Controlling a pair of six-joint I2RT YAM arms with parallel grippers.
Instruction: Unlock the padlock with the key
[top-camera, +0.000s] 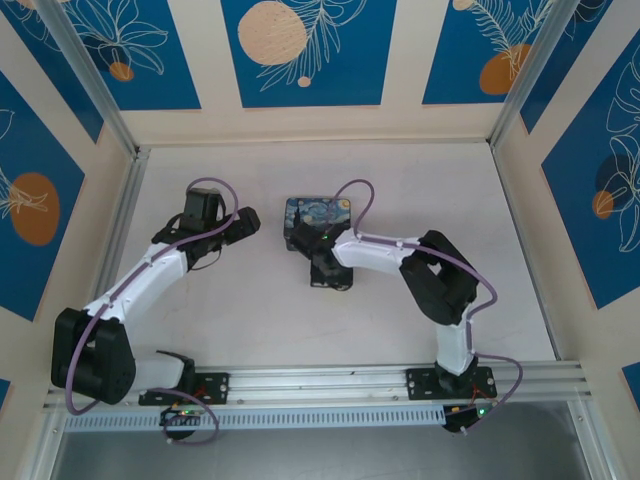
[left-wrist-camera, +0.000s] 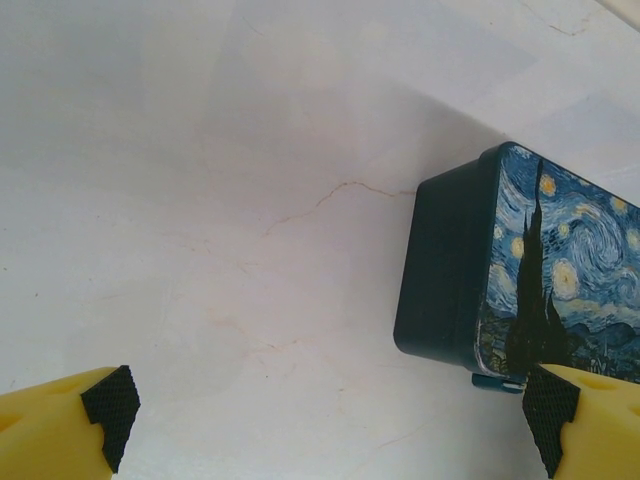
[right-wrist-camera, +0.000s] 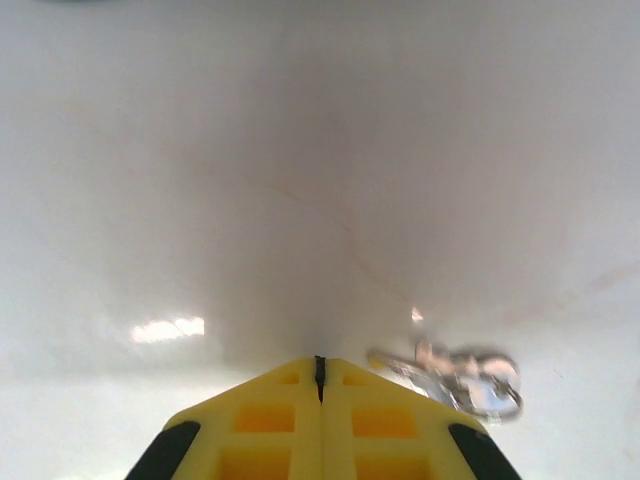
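The tiny silvery key (right-wrist-camera: 450, 375), blurred, lies on the white table (right-wrist-camera: 300, 150) just beside the right gripper (right-wrist-camera: 320, 362), whose jaws are pressed together, empty. Beyond it the rectangular blue-and-yellow Starry Night tin (left-wrist-camera: 540, 270) sits lid closed, contents hidden. To the tin's left, the left gripper (left-wrist-camera: 330, 410) gapes wide.

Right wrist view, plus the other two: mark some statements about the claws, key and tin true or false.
1. The right claw is shut. True.
2. The right claw grips the key. False: the blurred key lies on the table beside the closed fingertips, to their right in the wrist view.
3. The left claw is shut. False: it is open, fingers wide apart.
4. The tin rests on the table with its painted face up. True.
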